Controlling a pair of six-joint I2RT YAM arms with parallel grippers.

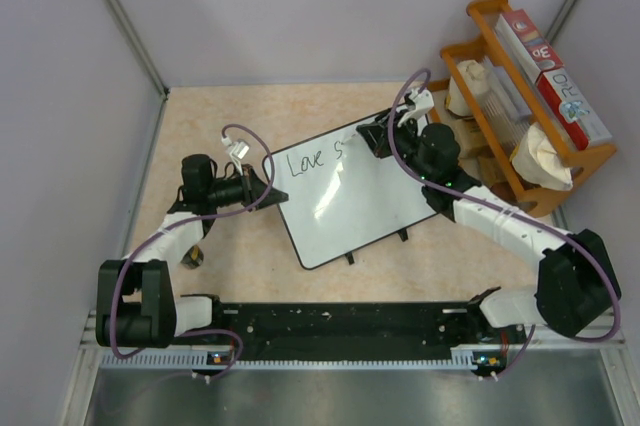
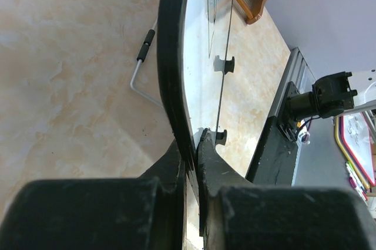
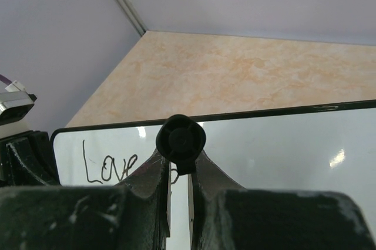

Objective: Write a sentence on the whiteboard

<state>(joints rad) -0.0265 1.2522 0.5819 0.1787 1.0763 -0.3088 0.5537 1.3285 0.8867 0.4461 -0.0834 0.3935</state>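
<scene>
Propped up at a slant in the middle of the beige table, the whiteboard sits skewed, with its long edges running from about 8 o'clock to 2 o'clock in the top view. Its glossy face is up and its small black feet are on the near long edge. A wooden rack stands at 2 o'clock from the board, close beside it, stuffed with boxes and pale bundles.

The left gripper reaches the board at its 9 o'clock end. The wrist view shows its jaws pinched tight on the thin black frame, steadying the board. The right gripper hangs over the far long edge at about 1 o'clock, jaws closed narrowly around a black marker. Only the marker's round butt end shows to the wrist camera, and the tip is hidden, so contact with the surface cannot be told.

The step in hand looks like mid-sentence writing. The next move probably calls for finishing the current letter and travelling toward 3 o'clock along the same line, with even pressure while the left side holds firm.

The handwriting reads "Love", then the start of what seems to be an "S". A red box in the rack shows white letters, "RO" legible, the rest too small.
</scene>
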